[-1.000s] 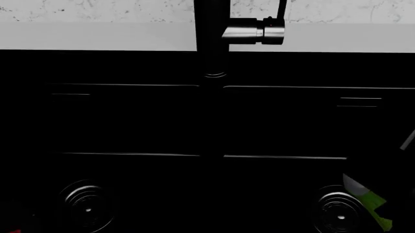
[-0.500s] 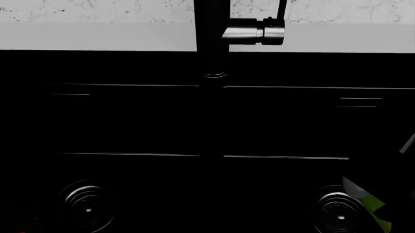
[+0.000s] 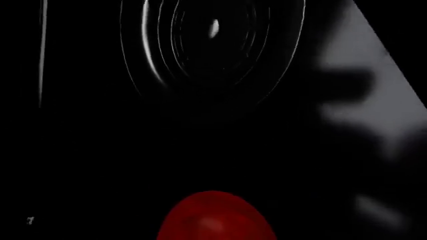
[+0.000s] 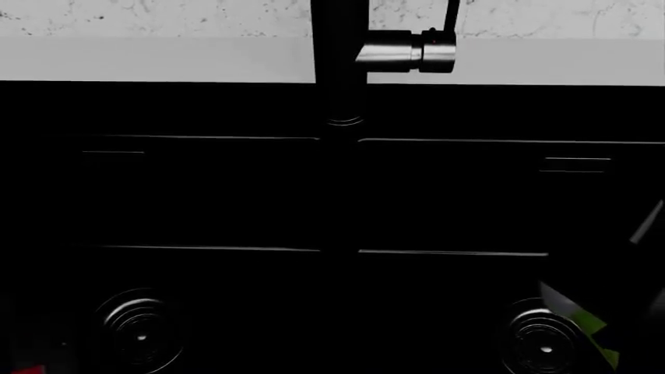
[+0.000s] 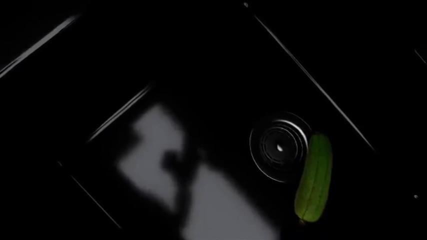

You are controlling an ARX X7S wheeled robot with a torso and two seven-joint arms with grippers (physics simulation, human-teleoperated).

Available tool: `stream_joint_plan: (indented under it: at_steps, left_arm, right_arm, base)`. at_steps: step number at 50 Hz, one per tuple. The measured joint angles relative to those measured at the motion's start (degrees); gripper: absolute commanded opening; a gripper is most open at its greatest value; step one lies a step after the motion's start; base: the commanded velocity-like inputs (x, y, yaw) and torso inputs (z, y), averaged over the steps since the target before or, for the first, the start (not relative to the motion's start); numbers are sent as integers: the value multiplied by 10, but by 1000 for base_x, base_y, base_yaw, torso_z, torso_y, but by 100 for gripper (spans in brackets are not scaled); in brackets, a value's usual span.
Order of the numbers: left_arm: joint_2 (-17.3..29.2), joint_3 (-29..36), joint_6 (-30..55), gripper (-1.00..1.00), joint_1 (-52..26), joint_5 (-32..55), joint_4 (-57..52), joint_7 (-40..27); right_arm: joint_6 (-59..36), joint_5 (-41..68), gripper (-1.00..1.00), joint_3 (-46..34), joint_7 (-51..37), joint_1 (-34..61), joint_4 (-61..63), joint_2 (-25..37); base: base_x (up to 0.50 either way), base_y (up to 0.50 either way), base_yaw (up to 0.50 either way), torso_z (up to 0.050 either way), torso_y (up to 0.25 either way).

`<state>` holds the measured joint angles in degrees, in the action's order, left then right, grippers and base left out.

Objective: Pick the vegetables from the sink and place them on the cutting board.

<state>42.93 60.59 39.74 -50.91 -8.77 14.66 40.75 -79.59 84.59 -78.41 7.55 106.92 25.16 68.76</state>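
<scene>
Left basin of the sink [image 4: 208,195]: tomato [image 3: 215,217] is near the left drain [image 4: 138,333], only a red sliver of it at the head view's bottom-left corner. Left arm is too dark to make out; can't tell finger state. Faucet [image 4: 341,62] stands at the centre divider. Right basin: cucumber [image 5: 314,177] lies just beside the right drain [image 5: 280,146], partly hidden in head view by the dark right arm [image 4: 634,312]. Right fingers not discernible either.

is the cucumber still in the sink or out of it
In the sink. The cucumber lies flat on the dark basin floor beside the drain.
</scene>
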Motion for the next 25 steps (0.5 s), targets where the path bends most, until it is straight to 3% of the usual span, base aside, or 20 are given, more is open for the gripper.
stream_joint_plan:
  at_steps: [25]
  left_arm:
    - [57,-112,27,-100,3,18,-231,-45]
  right_arm:
    - [-41,50,100,-4,-50,36,-16,-31]
  base:
    - [39,0,5,0,0]
